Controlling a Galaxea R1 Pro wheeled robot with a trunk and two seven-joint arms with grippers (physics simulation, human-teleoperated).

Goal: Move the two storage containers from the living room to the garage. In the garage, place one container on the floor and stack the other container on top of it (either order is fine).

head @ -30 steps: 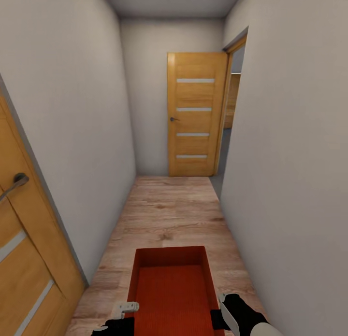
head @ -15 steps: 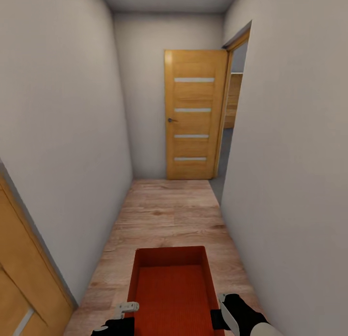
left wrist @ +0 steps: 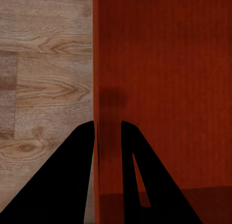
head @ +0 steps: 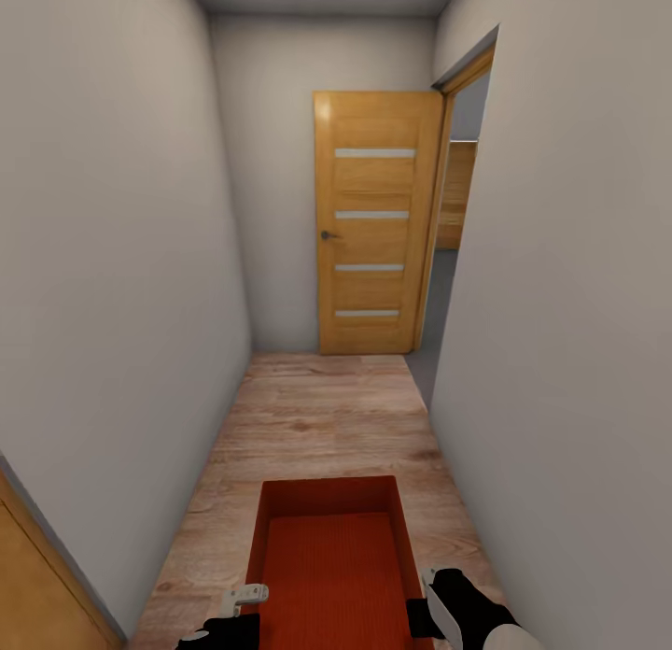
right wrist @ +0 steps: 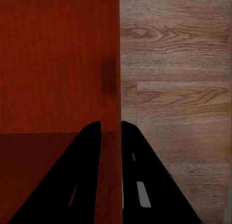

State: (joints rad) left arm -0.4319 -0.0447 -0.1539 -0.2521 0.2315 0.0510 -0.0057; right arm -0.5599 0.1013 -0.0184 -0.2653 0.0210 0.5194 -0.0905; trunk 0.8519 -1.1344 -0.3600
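Note:
One orange-red storage container (head: 331, 561) with a ribbed bottom is held in front of me, low over the wood-plank floor. My left gripper (head: 245, 596) is shut on its left wall. My right gripper (head: 431, 585) is shut on its right wall. In the left wrist view the left gripper (left wrist: 107, 123) straddles the thin wall of the container (left wrist: 164, 79), one finger inside and one outside. The right wrist view has the right gripper (right wrist: 111, 122) clamped the same way on the container (right wrist: 58, 64).
I am in a narrow hallway between a pale left wall (head: 112, 258) and right wall (head: 560, 332). A wooden door with glass strips (head: 373, 220) stands open at the far end beside a doorway (head: 450, 258) with grey floor beyond. Another wooden door (head: 37, 585) is at my near left.
The camera has advanced down the hallway: the near left door has slid almost out of the picture and the far door looks closer. Container and both grippers are held as before.

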